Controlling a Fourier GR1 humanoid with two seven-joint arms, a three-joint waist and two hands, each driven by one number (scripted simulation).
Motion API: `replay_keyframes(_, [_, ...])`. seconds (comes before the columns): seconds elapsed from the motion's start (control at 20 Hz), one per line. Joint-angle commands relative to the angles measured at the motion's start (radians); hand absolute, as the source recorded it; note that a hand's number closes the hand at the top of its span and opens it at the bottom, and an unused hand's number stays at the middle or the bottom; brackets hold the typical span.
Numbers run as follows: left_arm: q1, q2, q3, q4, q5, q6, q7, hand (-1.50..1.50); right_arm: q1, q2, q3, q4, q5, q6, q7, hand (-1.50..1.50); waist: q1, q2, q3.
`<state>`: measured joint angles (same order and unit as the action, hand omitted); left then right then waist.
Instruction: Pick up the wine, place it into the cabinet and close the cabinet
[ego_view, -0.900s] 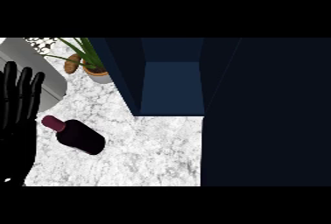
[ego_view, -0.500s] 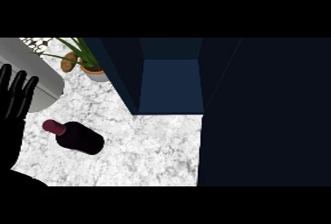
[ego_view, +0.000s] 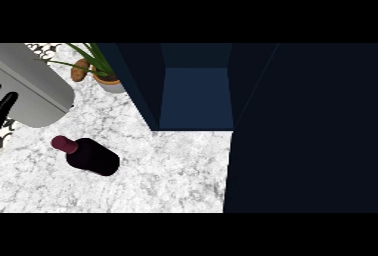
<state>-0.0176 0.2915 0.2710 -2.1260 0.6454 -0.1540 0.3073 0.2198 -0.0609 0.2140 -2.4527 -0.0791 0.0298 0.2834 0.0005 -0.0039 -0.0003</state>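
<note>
wine bottle (ego_view: 86, 155) near cabinet (ego_view: 196, 97) front edge

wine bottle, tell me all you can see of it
The wine bottle is dark, almost black, with a maroon cap on a short neck and a broad body. Seen steeply from above, it looks to stand on the white marbled counter, its cap toward the view's upper left. It sits left of the open blue cabinet and below the grey rounded object. Nothing touches it but the counter; no hand is on it.
</note>
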Motion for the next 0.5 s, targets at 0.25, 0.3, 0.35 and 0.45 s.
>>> replay_keyframes(0.25, [-0.003,0.026,0.029,-0.173,0.053,0.141,0.186,-1.5,-0.036,0.046,0.219,-0.178,0.176,-0.12,0.213,-1.5,-0.002,0.0,0.0])
replay_keyframes(0.3, [-0.077,0.059,0.044,-0.115,0.063,0.158,0.208,-1.5,-0.048,0.04,0.233,-0.118,0.195,-0.111,0.176,-1.5,-0.005,0.002,0.0])
replay_keyframes(0.35, [0.0,0.045,0.069,-0.186,0.097,0.142,0.22,-1.5,-0.06,0.021,0.175,-0.153,0.148,-0.111,0.205,-1.5,0.001,0.001,0.0])
replay_keyframes(0.45, [-0.043,0.053,0.058,-0.095,0.074,0.12,0.195,-1.5,-0.152,0.06,0.252,-0.165,0.231,-0.189,0.304,-1.5,-0.003,0.002,-0.001])
